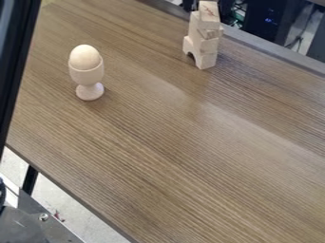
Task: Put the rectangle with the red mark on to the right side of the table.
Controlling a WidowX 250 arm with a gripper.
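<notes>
The rectangular block with the red mark (pixel 209 15) is at the top of a stack of pale wooden blocks (pixel 204 45), near the table's far edge and right of centre. It stands upright, with its upper end close to the view's top edge. Under it are several blocks, the lowest with an arched cut-out. The wood-grain table (pixel 184 142) stretches from there toward the lower right.
A pale egg-shaped piece (pixel 85 57) sits in a wooden cup (pixel 88 78) on the left part of the table. A black upright (pixel 13 61) runs along the left edge. A metal plate with a screw (pixel 41 223) is at the lower left.
</notes>
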